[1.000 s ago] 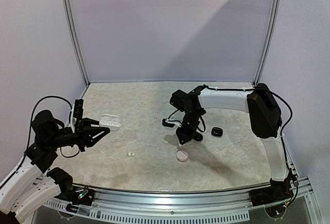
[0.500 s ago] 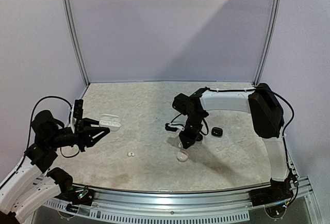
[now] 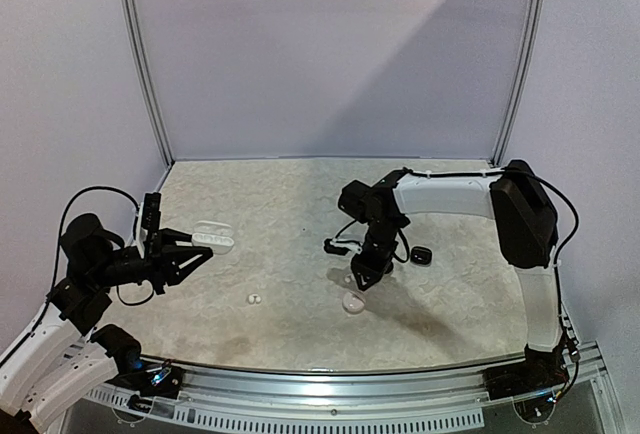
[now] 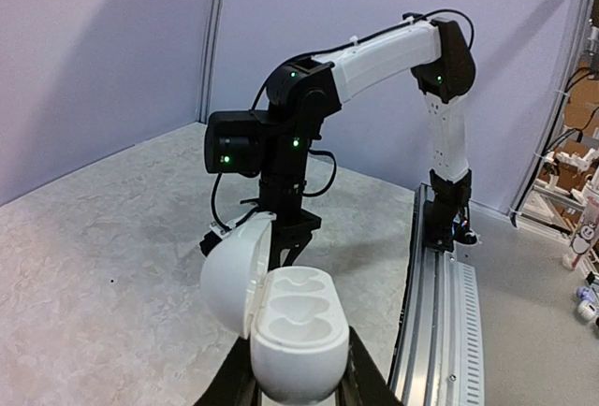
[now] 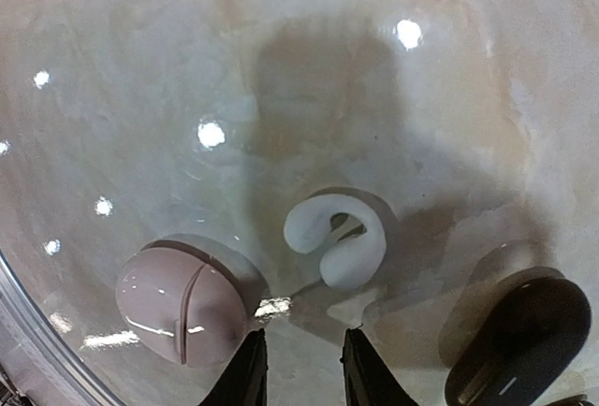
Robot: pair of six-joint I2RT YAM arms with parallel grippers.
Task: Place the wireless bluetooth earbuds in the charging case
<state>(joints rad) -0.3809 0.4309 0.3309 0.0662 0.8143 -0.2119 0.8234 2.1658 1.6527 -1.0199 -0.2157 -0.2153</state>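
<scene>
My left gripper point(image 4: 296, 389) is shut on the white charging case point(image 4: 299, 331). The case's lid point(image 4: 232, 275) hangs open and its moulded wells are bare. In the top view that case point(image 3: 213, 236) is held above the left of the table. A white hook-shaped earbud point(image 5: 337, 242) lies flat on the table just ahead of my right gripper point(image 5: 301, 373). That gripper is open, with nothing between its fingers. It hovers low over the table's middle point(image 3: 358, 280). A second white earbud point(image 3: 254, 299) lies further left, apart from both grippers.
A closed pinkish oval case point(image 5: 182, 303) lies just left of the right fingers, also seen in the top view point(image 3: 353, 302). A black case point(image 5: 524, 340) lies to their right point(image 3: 420, 254). The metal rail point(image 4: 449, 331) runs along the table's near edge.
My right gripper has shifted a little right over the table, and its jaws stand wider apart. The left arm and its case have not moved.
</scene>
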